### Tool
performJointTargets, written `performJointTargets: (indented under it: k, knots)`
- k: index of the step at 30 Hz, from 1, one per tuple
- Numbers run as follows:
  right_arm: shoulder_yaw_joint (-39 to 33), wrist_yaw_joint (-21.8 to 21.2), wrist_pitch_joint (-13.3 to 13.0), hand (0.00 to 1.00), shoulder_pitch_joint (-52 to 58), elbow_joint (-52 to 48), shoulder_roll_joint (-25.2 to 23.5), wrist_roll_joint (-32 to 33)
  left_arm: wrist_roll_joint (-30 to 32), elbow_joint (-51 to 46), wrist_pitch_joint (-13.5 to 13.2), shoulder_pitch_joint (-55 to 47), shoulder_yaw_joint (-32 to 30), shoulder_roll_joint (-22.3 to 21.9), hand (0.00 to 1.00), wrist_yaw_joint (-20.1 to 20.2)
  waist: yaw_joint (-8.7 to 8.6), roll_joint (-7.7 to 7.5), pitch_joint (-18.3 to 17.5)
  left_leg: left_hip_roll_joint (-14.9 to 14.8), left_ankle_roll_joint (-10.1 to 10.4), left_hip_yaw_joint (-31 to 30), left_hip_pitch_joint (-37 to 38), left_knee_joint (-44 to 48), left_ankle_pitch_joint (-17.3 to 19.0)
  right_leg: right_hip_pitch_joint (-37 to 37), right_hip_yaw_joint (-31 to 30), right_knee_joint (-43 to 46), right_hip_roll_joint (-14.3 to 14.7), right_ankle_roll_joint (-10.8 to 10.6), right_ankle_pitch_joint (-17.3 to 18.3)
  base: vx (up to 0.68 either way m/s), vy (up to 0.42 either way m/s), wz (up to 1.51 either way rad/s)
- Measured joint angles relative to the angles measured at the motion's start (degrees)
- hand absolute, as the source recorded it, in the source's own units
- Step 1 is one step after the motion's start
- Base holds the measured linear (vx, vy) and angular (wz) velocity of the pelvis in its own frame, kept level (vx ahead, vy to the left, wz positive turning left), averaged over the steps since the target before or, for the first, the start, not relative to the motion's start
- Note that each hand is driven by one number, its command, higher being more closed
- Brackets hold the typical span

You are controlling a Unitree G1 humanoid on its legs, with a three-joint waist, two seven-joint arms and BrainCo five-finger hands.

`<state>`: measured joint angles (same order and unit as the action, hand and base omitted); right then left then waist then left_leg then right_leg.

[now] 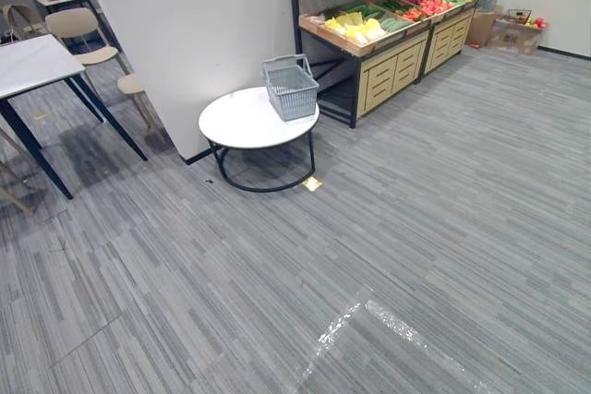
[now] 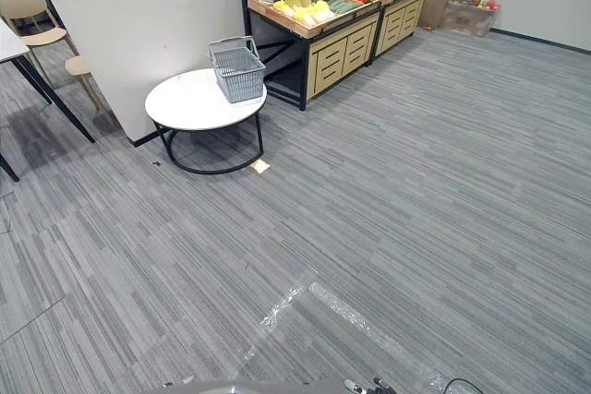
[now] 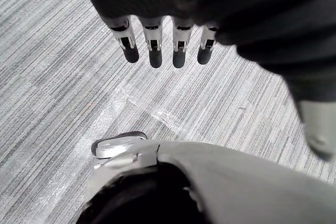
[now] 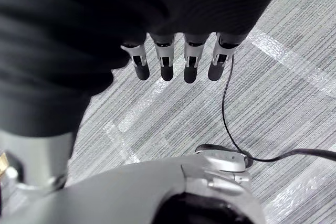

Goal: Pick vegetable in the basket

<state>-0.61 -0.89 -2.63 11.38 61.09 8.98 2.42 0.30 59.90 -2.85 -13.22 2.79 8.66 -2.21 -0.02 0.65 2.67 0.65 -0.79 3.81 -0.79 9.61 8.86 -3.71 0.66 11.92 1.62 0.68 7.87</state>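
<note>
A grey plastic basket (image 1: 291, 87) stands empty on a round white table (image 1: 245, 122) beside a white wall. Behind it a wooden produce stand (image 1: 392, 25) holds yellow, green and red vegetables (image 1: 354, 27) in a sloped tray. My left hand (image 3: 157, 45) hangs over the grey carpet with its fingers straight and nothing in it. My right hand (image 4: 178, 59) hangs the same way over the carpet, fingers relaxed and empty. Both hands are far from the basket and the stand.
A white wall panel (image 1: 185, 25) rises left of the round table. A white desk (image 1: 32, 66) and beige chairs (image 1: 78, 29) stand at the far left. Boxes (image 1: 512, 32) sit by the back wall. Clear tape strips (image 1: 369, 320) cross the carpet nearby.
</note>
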Motion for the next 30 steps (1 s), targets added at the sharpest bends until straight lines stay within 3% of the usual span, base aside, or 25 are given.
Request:
performJointTargets:
  k: [2,5,12,13,14,30]
  knots:
    - [-6.18,-0.91,-1.85,0.0,-0.56,3.51,-1.35,1.11,0.0,2.99,-2.37,0.86,-2.28,-0.89,0.0,-0.88,0.03,0.1,0.67,-0.39,0.51,0.85,3.68,-3.89,-0.57,4.06,3.08,-4.02,-0.83,-0.98,-0.72,0.05,0.015,-0.05]
    - [-9.65,-1.03,-2.95,0.0,-0.54,5.1,-2.22,1.61,0.0,5.18,-3.57,2.07,-3.93,-1.24,0.0,-1.48,-0.06,-0.3,0.41,-1.32,1.26,3.85,4.27,-6.54,-1.45,5.24,3.95,-7.89,-0.94,-1.01,-2.63,0.1,0.019,0.0]
    - [-14.95,-1.85,-2.87,0.0,-1.19,7.02,-3.26,2.26,0.12,8.06,-4.09,4.27,-5.73,-1.49,0.0,-1.4,-0.08,0.25,1.02,-1.05,1.99,4.93,8.2,-10.15,-2.26,9.31,4.67,-12.77,-0.83,-1.37,-4.16,0.13,0.026,-0.01]
    - [-15.14,-2.16,-2.86,0.0,-1.23,7.25,-3.24,2.43,0.2,8.23,-4.08,4.42,-6.01,-1.56,0.0,-1.32,-0.07,-0.23,1.32,-1.05,2.03,4.93,8.17,-10.34,-2.24,9.3,4.9,-12.95,-0.83,-1.44,-4.2,0.07,-0.003,0.03]
    - [-15.47,-2.51,-2.82,0.0,-1.57,7.49,-3.26,2.75,0.44,8.52,-4.05,4.6,-6.95,-1.66,0.0,-0.88,-0.11,0.29,1.3,-1.04,2.06,4.99,8.22,-10.54,-2.23,9.46,5.21,-13.21,-0.82,-1.46,-4.2,0.06,-0.006,0.02]
    - [-16.95,-3.31,-3.01,0.0,-2.3,7.43,-3.71,5.91,0.42,8.84,-4.01,5.09,-8.24,-1.8,0.0,0.12,-0.27,-0.03,2.95,-1.56,2.43,5.99,10.01,-11.52,-2.03,10.95,5.19,-14.41,-0.25,-2.33,-3.96,0.0,-0.012,-0.02]
